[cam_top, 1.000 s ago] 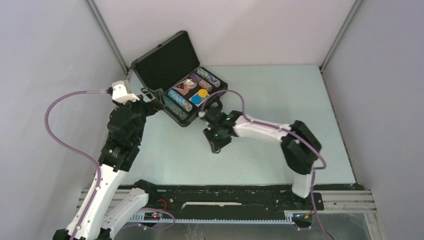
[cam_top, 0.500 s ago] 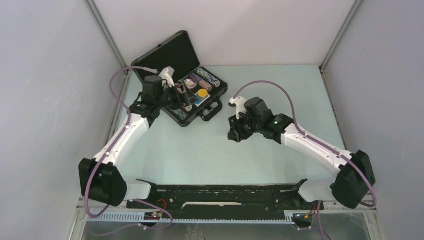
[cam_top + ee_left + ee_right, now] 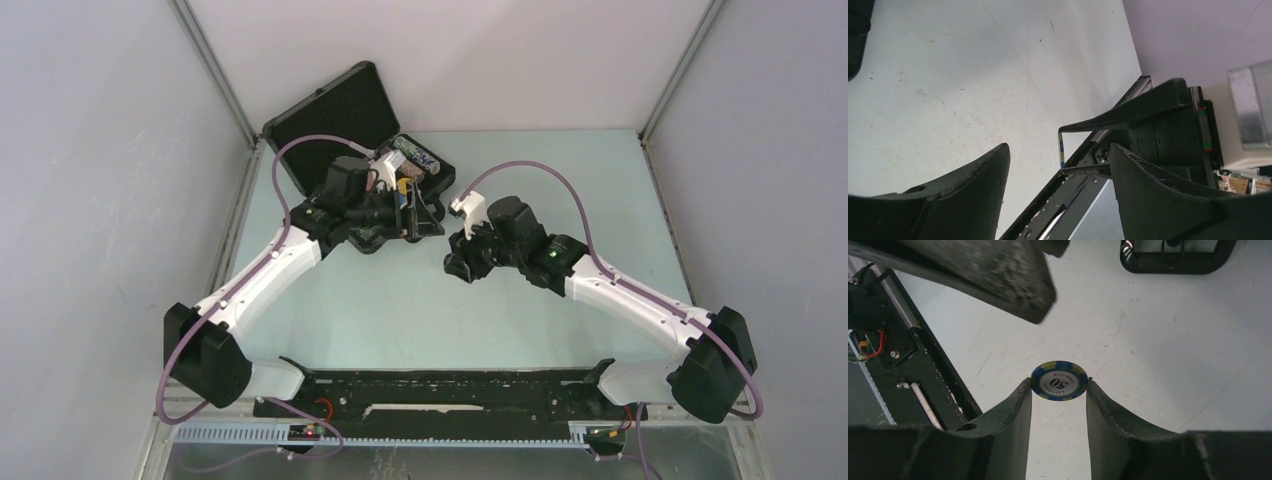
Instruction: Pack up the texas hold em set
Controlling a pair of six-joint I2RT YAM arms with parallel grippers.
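right pincer: the right pincer (image 3: 1058, 386) is partly closed and pinches a round blue-and-yellow-rimmed poker chip (image 3: 1058, 379) with a pale middle marked 50. one finger presses on each side of its rim. its flat face looks at the wrist camera.
left pincer: the left pincer (image 3: 1059, 156) is wide open with nothing in it. seen from above, it hangs over the front part of the case.
case: the small black hard briefcase (image 3: 330, 120) with foam lining sits at the far left of the pale table (image 3: 560, 180). its lid is up and leans back. rows of patterned chips (image 3: 422, 158) lie inside at the far end.
where the chip is: up in the air above the table, near the front right side of the case but not over it.
step now: i think the chip is being held out to the open left pincer to be handed over.
how to do it well: bring the chip between the open left fingers. hold it still. let go only when the left pincer grips it, so it does not fall.
watch out: the left arm covers much of the case, so the two arms could bump. it looks best for the left one to stay and close on the chip before the right one lets go.
not sure: i cannot tell which row has room.
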